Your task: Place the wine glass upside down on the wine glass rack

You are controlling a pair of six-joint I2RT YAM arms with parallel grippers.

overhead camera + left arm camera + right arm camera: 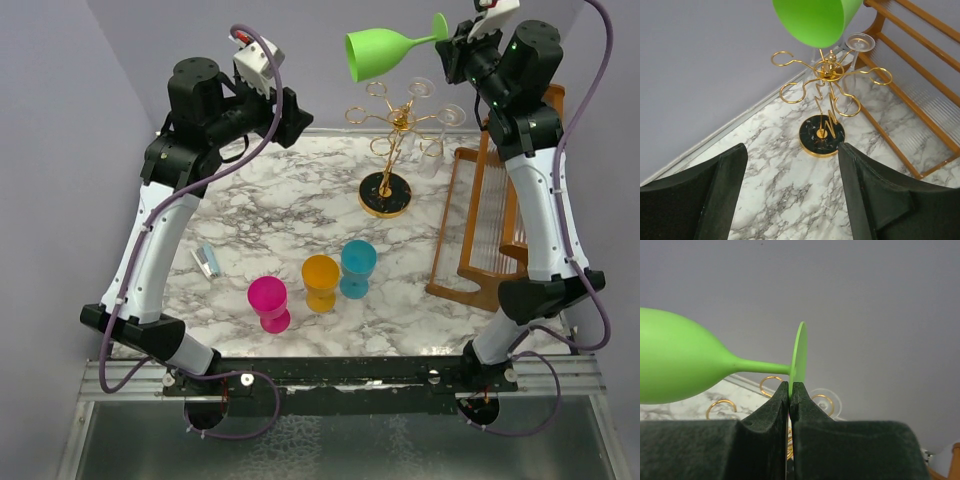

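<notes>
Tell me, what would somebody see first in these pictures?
The green wine glass, held sideways high in the air by the right gripper pinching its foot. Below it stands the gold rack at the back of the marble table. Near the front sit a pink cup, an orange cup and a blue cup.

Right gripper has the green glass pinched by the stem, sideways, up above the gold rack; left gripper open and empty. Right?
Not quite: the right gripper pinches the green glass by the edge of its round foot, not the stem, as the right wrist view shows. The rest holds: glass sideways above the gold rack, left gripper open and empty.
</notes>
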